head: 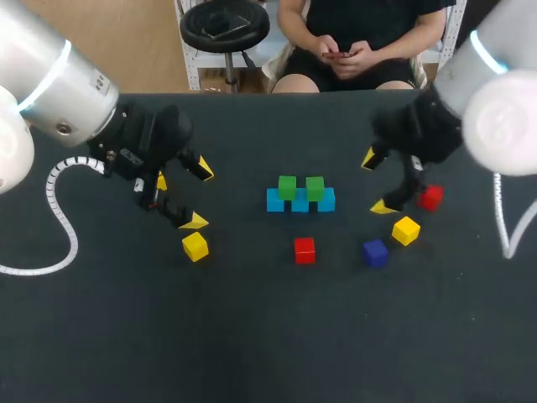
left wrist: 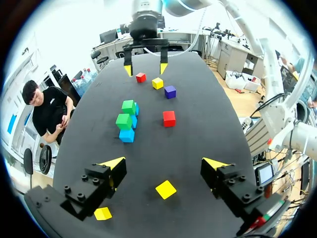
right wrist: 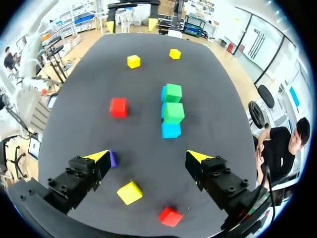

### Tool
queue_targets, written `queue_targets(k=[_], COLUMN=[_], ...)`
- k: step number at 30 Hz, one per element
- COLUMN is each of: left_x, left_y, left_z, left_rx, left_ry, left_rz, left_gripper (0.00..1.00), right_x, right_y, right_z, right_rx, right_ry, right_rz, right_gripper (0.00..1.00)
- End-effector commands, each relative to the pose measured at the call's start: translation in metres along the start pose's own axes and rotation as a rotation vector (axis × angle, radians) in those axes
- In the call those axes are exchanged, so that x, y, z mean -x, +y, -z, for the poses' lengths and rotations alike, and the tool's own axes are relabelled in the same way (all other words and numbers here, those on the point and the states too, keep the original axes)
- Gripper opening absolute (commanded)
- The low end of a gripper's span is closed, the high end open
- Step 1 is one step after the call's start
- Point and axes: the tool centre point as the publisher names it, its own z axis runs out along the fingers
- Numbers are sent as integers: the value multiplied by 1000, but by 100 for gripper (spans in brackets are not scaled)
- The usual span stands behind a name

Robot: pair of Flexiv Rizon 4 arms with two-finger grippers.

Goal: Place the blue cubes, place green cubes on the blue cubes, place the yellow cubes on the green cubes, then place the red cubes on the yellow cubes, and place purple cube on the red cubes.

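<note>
Three blue cubes [head: 300,204] sit in a row at mid-table, with two green cubes [head: 288,186] [head: 315,188] on top. My left gripper [head: 200,195] hangs open to the left of them, above a yellow cube [head: 195,246] [left wrist: 166,189]; a second yellow cube [head: 161,180] [left wrist: 103,213] lies beside it. To the right of the row my right gripper [head: 377,182] [right wrist: 148,156] is open and holds nothing. Near it lie a red cube [head: 430,197] [right wrist: 170,216], a yellow cube [head: 405,230] [right wrist: 130,192] and a purple cube [head: 375,252]. Another red cube [head: 304,249] lies in front of the row.
The black table [head: 268,336] is bare along its front half. My left arm's coiled white cable [head: 63,218] lies over the table's left side. A seated person beyond the far edge does not reach over the table.
</note>
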Motion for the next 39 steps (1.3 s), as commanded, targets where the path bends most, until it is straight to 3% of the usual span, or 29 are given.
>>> queue_targets(k=[1,5,12,17,26,32,39], left_x=[-1,-1,-1,-1,-1,-1,-1], left_y=[1,1,1,1,1,1,1], left_z=[0,0,0,0,0,0,0], left_rx=[-1,-1,-1,-1,-1,-1,-1], left_ry=[-1,-1,-1,-1,-1,-1,-1], left_rz=[-2,-2,-2,-2,-2,-2,-2], left_gripper=[100,100,100,100,100,100,100], right_x=[-13,-23,-33,-30,-23,-40,-77], right_y=[10,12,14,20,29,28,32], right_z=[16,21,20,17,18,24,42], right_rx=[12,46,123,124,74,61,36], right_ry=[-28,-58,-37,-26,-104,-99,-122], right_rz=[18,58,153,180,215,182,98], right_gripper=[100,100,100,100,100,100,100])
